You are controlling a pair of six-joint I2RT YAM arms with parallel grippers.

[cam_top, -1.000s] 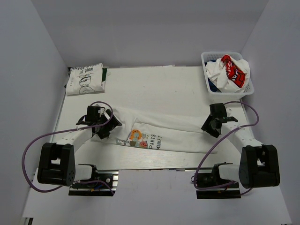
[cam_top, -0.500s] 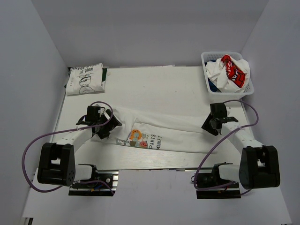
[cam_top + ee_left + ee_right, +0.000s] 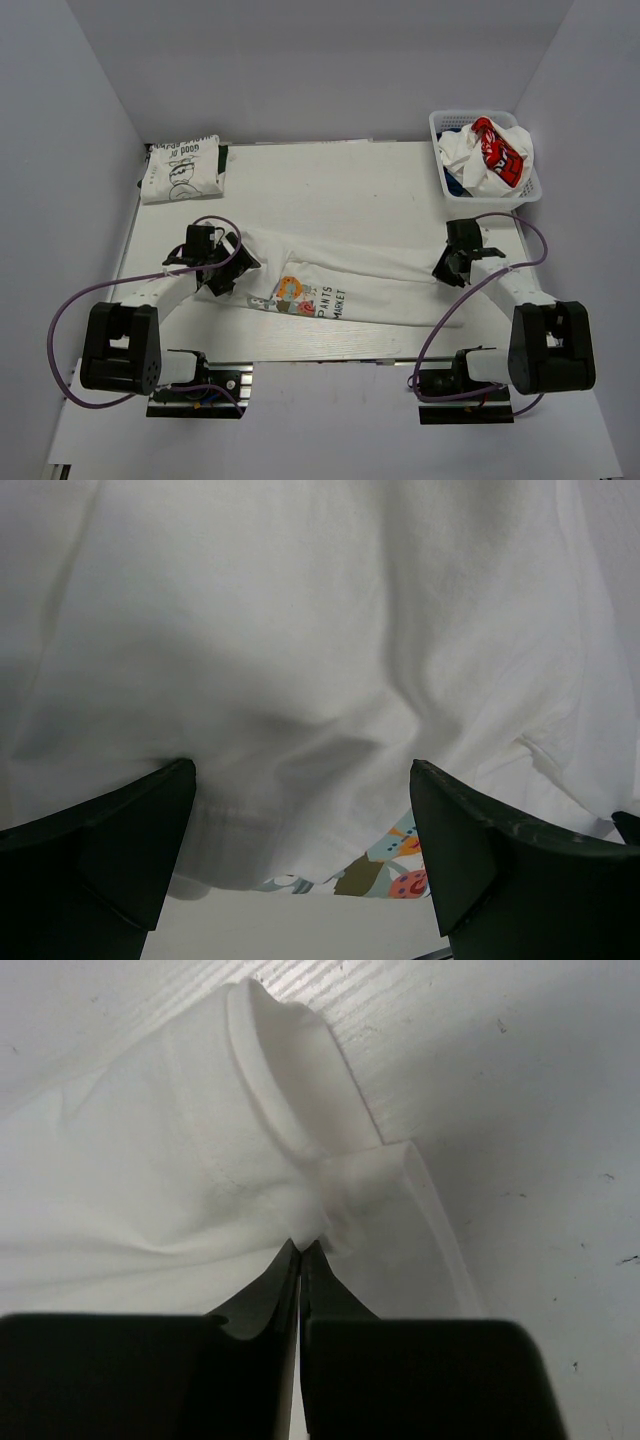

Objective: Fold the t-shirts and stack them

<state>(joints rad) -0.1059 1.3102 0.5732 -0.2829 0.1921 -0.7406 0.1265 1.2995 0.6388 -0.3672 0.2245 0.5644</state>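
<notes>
A white t-shirt (image 3: 370, 278) with a colourful cartoon print (image 3: 290, 293) and black lettering lies stretched across the table's middle. My left gripper (image 3: 226, 268) hovers over its left end, open, with the cloth's hem and a bit of the print (image 3: 400, 865) between the wide-apart fingers (image 3: 302, 772). At the shirt's right end my right gripper (image 3: 448, 268) is shut, its tips (image 3: 302, 1246) pinching a bunched fold of white cloth (image 3: 330, 1200) beside a hemmed edge (image 3: 265, 1070).
A folded white t-shirt with a black line drawing (image 3: 181, 168) lies at the back left corner. A white lattice basket (image 3: 437, 132) at the back right holds crumpled tees, one with a red patch (image 3: 497, 148). Purple cables loop beside both arms.
My right gripper has closed onto the shirt's right end and edged slightly away from its base. The left gripper and the shirt have stayed where they were.
</notes>
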